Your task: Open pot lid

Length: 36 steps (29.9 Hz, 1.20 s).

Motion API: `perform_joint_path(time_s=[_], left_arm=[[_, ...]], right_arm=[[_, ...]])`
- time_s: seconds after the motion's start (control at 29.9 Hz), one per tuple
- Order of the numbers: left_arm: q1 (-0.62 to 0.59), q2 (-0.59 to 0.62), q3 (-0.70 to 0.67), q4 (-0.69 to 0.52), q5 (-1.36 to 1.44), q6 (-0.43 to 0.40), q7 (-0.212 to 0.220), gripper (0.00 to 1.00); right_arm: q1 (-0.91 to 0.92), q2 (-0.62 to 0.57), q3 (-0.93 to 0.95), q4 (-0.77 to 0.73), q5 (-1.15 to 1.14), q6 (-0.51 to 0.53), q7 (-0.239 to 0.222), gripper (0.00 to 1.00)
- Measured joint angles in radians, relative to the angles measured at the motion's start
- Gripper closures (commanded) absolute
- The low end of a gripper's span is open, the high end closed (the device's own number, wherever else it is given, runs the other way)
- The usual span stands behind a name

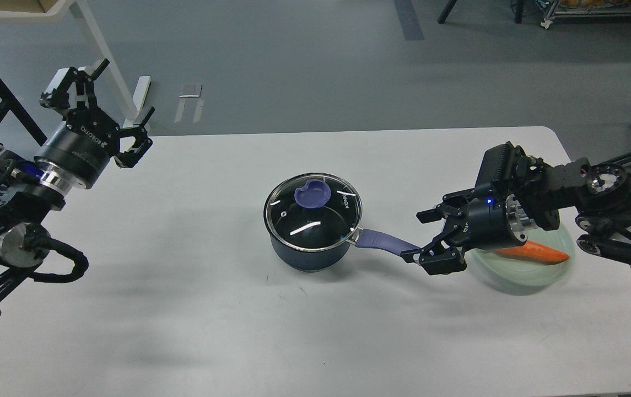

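Observation:
A dark blue pot (309,251) stands in the middle of the white table (194,309). Its glass lid (312,211) with a purple knob (312,193) sits closed on it. The purple handle (384,241) points right. My right gripper (422,236) is open, its fingers spread above and below the far end of the handle, which they hide. My left gripper (103,107) is open and empty, raised at the table's far left corner, well away from the pot.
A pale green plate (519,273) with an orange carrot (538,252) lies right of the pot, partly hidden under my right wrist. White table legs (108,60) stand on the floor behind the left arm.

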Motion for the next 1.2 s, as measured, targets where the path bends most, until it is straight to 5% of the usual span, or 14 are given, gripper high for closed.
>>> perform_joint_path(time_s=[0.77,1.2], left_arm=[[0.000,-0.009,-0.001,-0.004,0.002,0.001,0.000,0.01],[-0.013,-0.003,0.000,-0.024,0.162,-0.006,0.000,0.01]], right_arm=[[-0.046,0.019,-0.026,-0.021,0.001,-0.002,0.000,0.60],[-0.053,0.014,-0.025,-0.022,0.004,-0.004,0.000,0.69]])
